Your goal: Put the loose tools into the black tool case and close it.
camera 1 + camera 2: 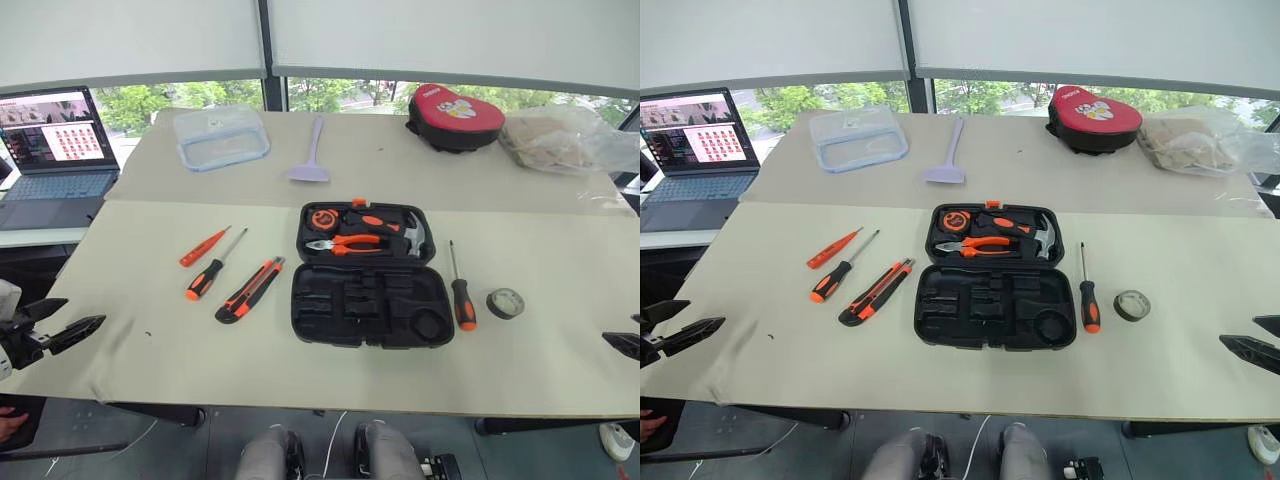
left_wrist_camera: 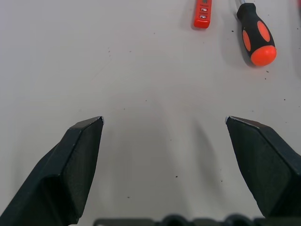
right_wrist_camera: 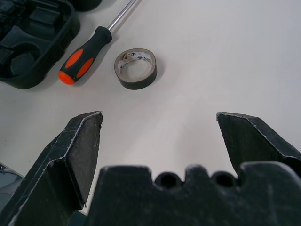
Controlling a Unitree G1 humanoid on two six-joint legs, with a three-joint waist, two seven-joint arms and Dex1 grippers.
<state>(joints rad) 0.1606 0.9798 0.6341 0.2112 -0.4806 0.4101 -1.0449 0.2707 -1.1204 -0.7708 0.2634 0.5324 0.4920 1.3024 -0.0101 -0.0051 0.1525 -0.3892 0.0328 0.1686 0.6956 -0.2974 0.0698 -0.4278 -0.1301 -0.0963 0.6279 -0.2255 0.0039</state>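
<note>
The black tool case (image 1: pixel 340 305) lies open at the table's middle, with pliers and a hammer in its far half. To its left lie an orange screwdriver (image 1: pixel 203 247), a black-and-orange screwdriver (image 1: pixel 210 272) and the utility knife (image 1: pixel 250 289). On its right are another screwdriver (image 1: pixel 460 290) and the grey tape roll (image 1: pixel 505 302). My left gripper (image 1: pixel 80 312) hangs open over the table's front left corner, nothing between its fingers (image 2: pixel 82 155). Over the front right edge my right gripper (image 1: pixel 1245 335) is open and empty, short of the tape roll (image 3: pixel 136 68).
At the back stand a clear lidded container (image 1: pixel 220 137), a lilac spatula (image 1: pixel 312 155), a red-and-black round pouch (image 1: pixel 455 117) and a crumpled plastic bag (image 1: pixel 565 140). A laptop (image 1: pixel 55 150) sits on a side desk at the left.
</note>
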